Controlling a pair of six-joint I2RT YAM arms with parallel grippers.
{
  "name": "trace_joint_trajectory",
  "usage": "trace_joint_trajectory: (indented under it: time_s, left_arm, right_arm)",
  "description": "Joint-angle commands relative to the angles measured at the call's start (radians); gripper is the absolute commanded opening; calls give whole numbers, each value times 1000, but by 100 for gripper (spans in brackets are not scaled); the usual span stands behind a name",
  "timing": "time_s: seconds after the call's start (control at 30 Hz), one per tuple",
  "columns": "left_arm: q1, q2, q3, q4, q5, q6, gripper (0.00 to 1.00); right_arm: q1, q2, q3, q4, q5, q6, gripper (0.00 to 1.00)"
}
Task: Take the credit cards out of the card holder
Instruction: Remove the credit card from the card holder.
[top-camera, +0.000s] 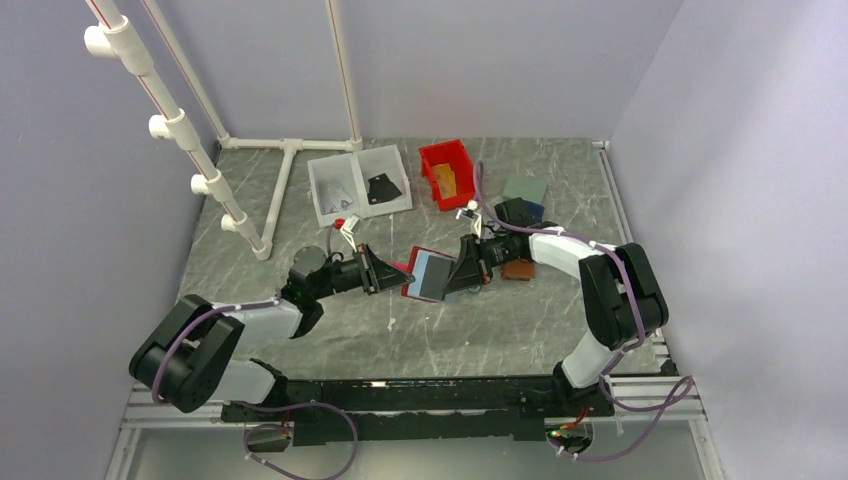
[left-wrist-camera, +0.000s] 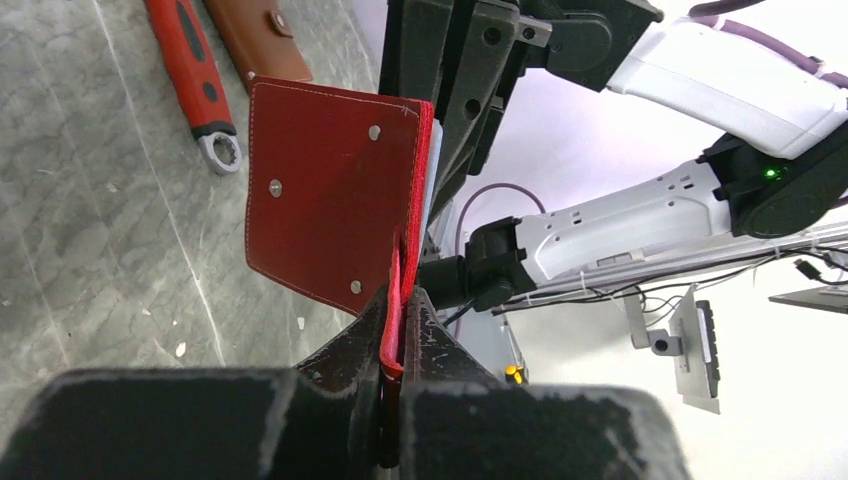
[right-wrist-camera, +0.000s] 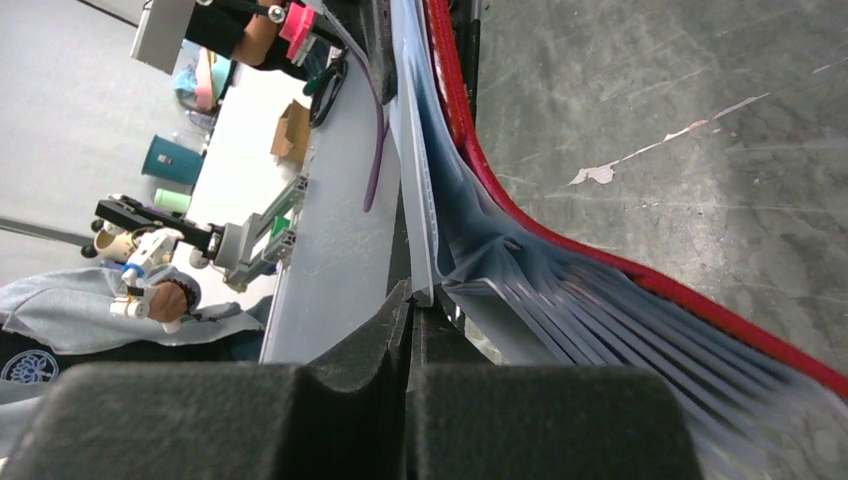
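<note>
My left gripper (left-wrist-camera: 400, 318) pinches the card holder (left-wrist-camera: 330, 200) by its red strap (left-wrist-camera: 396, 268). My right gripper (right-wrist-camera: 411, 305) is closed on its pale inside. The credit cards, I judge, are not out yet.

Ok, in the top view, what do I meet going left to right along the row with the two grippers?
left gripper → card holder → right gripper → brown wallet
</note>
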Motion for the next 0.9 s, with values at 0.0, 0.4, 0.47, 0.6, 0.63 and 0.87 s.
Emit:
trace_joint_trajectory:
  time_s: [0.0, 0.4, 0.47, 0.6, 0.63, 0.87]
  left_arm:
    - [25, -8, -17, 217, 15, -85, 0]
    - [43, -66, -17, 195, 36, -93, 0]
    - [51, -80, -21, 187, 42, -94, 0]
    - [56, -75, -18, 192, 67, -98, 0]
    - [56, -64, -17, 201, 72, -103, 0]
    - [62, -11, -14, 275, 91, -144, 0]
  right_arm:
    - [4, 8, 44, -30, -15, -65, 0]
    - [4, 37, 72, -117, -8, -141, 0]
    - [4, 37, 78, -136, -14, -163, 0]
    - [4, 22, 76, -142, -40, -178, 0]
    - [5, 19, 75, -144, -46, -183, 0]
    - [23, 13, 74, -161, -44, -208, 0]
